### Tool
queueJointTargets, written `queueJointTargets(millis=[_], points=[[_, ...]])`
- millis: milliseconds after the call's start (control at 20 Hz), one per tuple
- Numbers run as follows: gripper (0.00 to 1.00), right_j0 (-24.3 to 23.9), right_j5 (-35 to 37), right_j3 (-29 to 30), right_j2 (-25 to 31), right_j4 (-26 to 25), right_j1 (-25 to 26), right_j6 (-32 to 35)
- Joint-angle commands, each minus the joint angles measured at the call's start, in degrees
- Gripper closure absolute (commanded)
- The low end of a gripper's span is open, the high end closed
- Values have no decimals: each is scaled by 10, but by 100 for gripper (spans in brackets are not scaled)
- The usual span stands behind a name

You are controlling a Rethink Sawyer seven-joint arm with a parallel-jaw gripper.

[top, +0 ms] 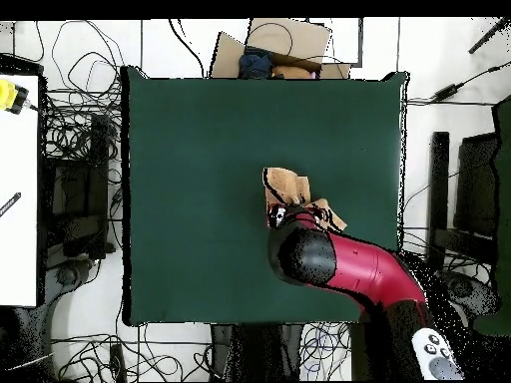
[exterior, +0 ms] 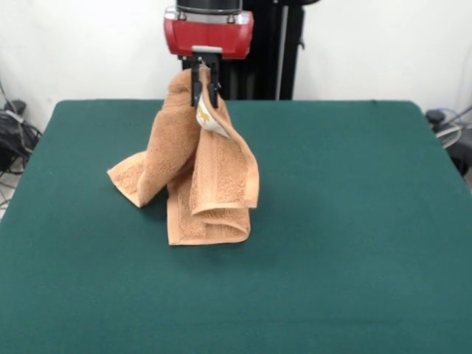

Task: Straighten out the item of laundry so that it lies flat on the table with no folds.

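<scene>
The green tabletop [exterior: 354, 243] takes up nearly the whole front view, from the bottom edge up to the white wall; in the overhead view it is a dark square in the middle, ringed by tangled cables on a pale floor. Next in size is the red and black arm [top: 349, 267], which in the overhead view reaches in from the lower right of the frame and ends in a black rounded head at the lower edge of the cloth. In the front view only its red wrist block shows, at the top centre. Below that block hangs the orange-tan towel [exterior: 195, 184], left of centre in the frame. It is bunched and draped, not flat: its top is lifted clear, several folds hang down, one flap splays to the left, and the lowest folds rest on the tabletop. From overhead only a crumpled patch of it peeks out just above the arm's head. A white tag [exterior: 209, 122] dangles near the top of the cloth. Smallest, the black pincer [exterior: 205, 82] is closed tight on the towel's upper edge, right under the red block
</scene>
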Motion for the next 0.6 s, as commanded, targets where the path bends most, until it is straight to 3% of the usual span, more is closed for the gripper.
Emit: queueJointTargets(millis=[50, 600], points=[[100, -9, 66, 6, 6, 17, -5, 68], [100, 1, 46, -2, 0, 10, 17, 79]])
